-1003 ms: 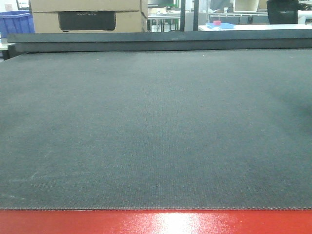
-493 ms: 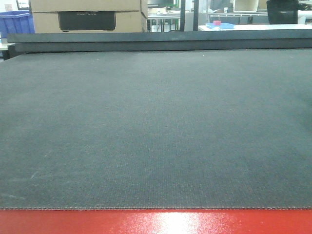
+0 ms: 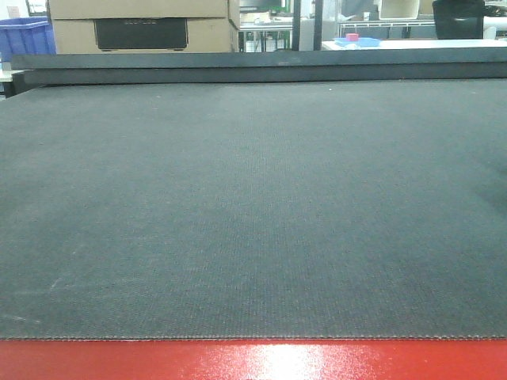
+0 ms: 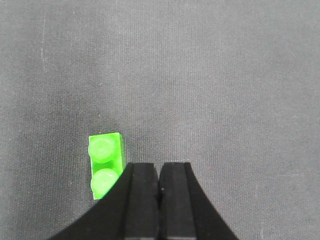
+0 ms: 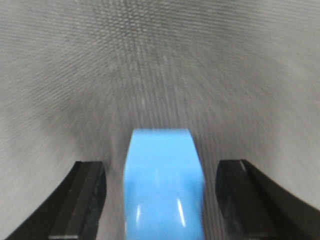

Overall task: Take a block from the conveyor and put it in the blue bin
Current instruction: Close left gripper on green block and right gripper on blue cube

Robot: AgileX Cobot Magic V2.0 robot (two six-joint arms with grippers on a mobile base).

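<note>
Left gripper (image 4: 159, 168) pressed together beside green block (image 4: 106, 162) on conveyor (image 4: 210, 75). Right gripper (image 5: 161, 169) spread around blurred blue object (image 5: 164, 200). Pink item (image 3: 352, 37) noted in far tray (image 3: 367, 42).

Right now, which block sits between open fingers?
The blue block, between the right end effector's spread fingers; the green block lies beside the shut left end effector.

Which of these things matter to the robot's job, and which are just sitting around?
Job: conveyor; green block; left end effector, shut; right end effector, open around a blurred blue piece.
Lying about: cardboard boxes; far white table.
</note>
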